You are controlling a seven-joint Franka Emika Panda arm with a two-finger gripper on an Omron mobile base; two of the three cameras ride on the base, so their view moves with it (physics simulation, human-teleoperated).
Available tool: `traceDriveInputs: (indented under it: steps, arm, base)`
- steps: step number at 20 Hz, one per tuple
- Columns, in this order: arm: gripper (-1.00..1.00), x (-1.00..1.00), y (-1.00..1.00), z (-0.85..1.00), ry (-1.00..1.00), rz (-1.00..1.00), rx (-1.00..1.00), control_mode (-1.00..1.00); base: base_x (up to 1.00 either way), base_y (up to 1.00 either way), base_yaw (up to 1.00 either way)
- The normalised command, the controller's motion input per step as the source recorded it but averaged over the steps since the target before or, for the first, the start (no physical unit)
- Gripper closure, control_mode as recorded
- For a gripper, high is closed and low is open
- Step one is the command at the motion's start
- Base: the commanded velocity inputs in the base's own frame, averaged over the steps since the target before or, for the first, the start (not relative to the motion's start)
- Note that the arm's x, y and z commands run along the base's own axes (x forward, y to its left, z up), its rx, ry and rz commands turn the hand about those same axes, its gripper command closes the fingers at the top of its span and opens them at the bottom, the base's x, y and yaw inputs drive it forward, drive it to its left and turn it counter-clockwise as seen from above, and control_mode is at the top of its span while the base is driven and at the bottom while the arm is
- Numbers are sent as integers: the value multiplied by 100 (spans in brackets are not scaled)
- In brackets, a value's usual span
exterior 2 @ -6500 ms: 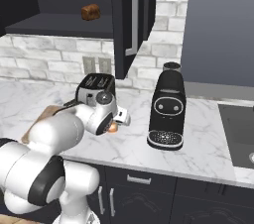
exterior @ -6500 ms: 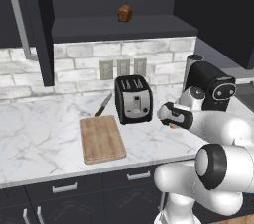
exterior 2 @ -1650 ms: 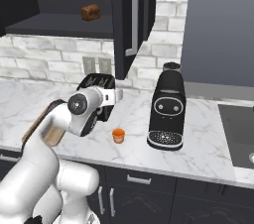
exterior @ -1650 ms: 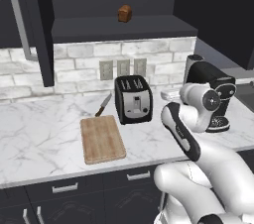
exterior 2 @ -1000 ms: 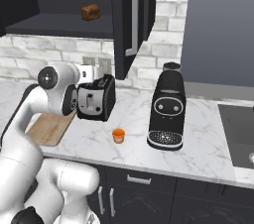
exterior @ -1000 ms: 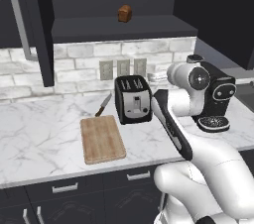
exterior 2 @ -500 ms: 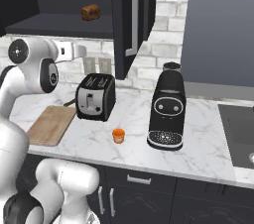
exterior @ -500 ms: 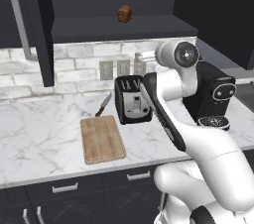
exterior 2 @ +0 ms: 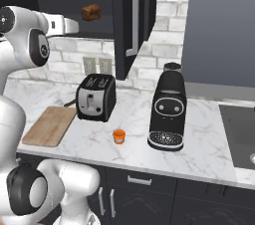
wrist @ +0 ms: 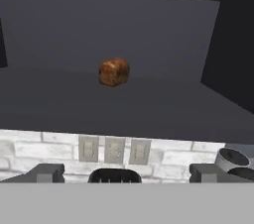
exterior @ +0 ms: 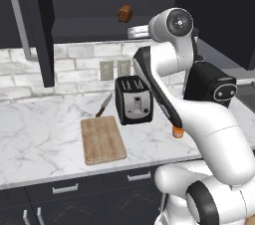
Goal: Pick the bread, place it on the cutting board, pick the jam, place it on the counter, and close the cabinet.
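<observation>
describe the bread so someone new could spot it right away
Look up at the open dark cabinet above the brick wall. The bread sits alone on its shelf, a small brown rounded loaf, higher than the toaster and unlike the orange jam down on the counter.

Two cameras sit behind the arm, one on its left and one on its right. Both look forward and down at the same bench [exterior: 40, 139], toaster [exterior: 133, 100] and open cabinet [exterior 2: 127, 15] from a little way back. The hand camera is up high and looks straight into the cabinet shelf at the bread [wrist: 114, 72], fairly near.
</observation>
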Motion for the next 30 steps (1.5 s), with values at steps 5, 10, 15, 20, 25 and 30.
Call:
traceDriveInputs:
  steps: [5,10,15,20,25,30]
  arm:
    - [-100,36,16,46,0,0,0,-100]
    - [-100,55,26,3,0,-1,0,-100]
    - [-100,54,16,0,0,0,3,-100]
    - [-100,43,8,14,7,-3,8,-100]
    - [-100,30,5,6,13,-3,7,-100]
    - [-100,25,2,5,16,-2,6,-100]
  base:
    - [0,0,0]
    - [0,0,0]
    - [0,0,0]
    - [0,0,0]
    - [0,0,0]
    - [0,0,0]
